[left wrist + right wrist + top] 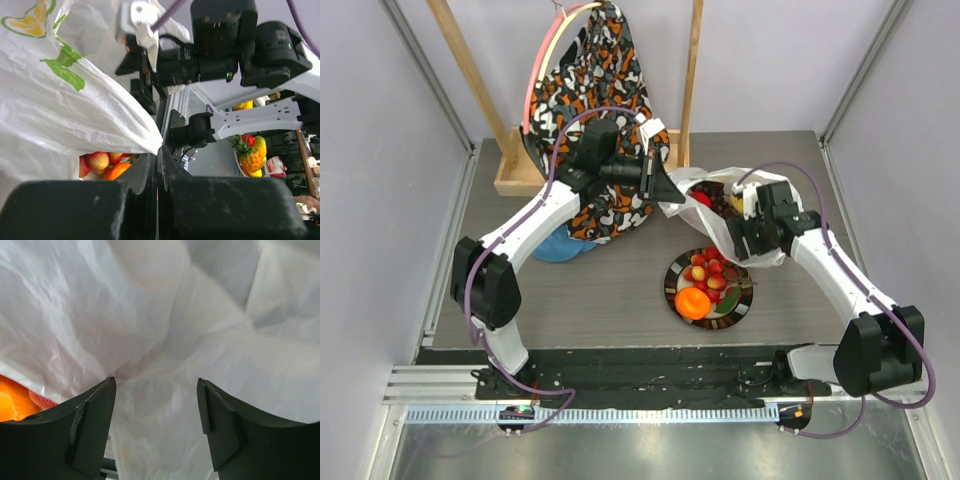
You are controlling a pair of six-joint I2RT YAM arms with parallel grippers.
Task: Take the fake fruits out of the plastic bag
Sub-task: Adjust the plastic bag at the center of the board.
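Observation:
The white plastic bag (720,225) lies at the table's middle right with its mouth open to the back. A red apple (701,198) and dark grapes (725,204) show inside it. My left gripper (665,186) is shut on the bag's left edge; in the left wrist view its jaws (159,150) pinch the film of the bag (65,100). My right gripper (740,243) is open over the bag's near right side; the bag (200,330) fills the right wrist view between its fingers (156,385). An orange (692,302) and strawberries (710,268) lie on the plate (744,300).
The patterned cloth (595,110) hangs on a wooden stand (516,178) at the back, under my left arm. A blue cloth (558,248) lies at the left. The plate sits just in front of the bag. The right arm (250,120) shows in the left wrist view.

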